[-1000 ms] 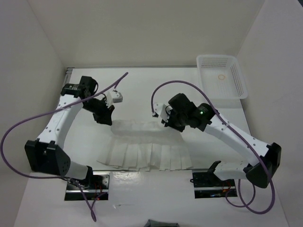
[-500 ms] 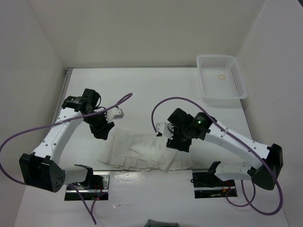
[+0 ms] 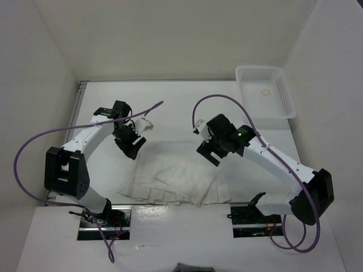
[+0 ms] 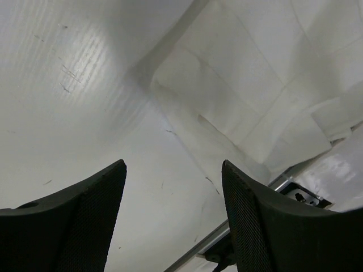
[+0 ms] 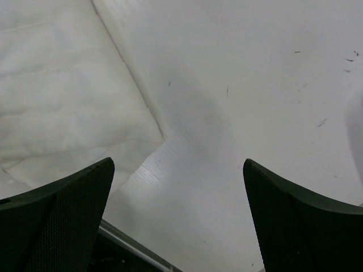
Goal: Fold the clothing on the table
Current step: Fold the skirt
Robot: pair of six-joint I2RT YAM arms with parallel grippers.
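Note:
The clothing (image 3: 173, 180), a white pleated garment, lies on the table (image 3: 170, 107) near the front edge, doubled over itself with creased layers on top. My left gripper (image 3: 132, 148) hovers open just beyond its far left corner, holding nothing. My right gripper (image 3: 208, 154) hovers open above its far right corner, also empty. In the left wrist view the clothing (image 4: 255, 85) fills the upper right, ahead of the open gripper (image 4: 174, 164). In the right wrist view the clothing (image 5: 57, 85) lies at the left, bare table (image 5: 255, 85) between the open gripper (image 5: 178, 163) fingers.
A white lattice basket (image 3: 283, 96) stands at the far right corner with a small ring (image 3: 265, 92) inside. White walls enclose the table on three sides. The arm bases and metal mounting plates (image 3: 249, 218) sit at the near edge. Purple cables loop from both arms.
Both grippers carried the garment's far edge toward the near edge, folding it over, then opened and let go of it.

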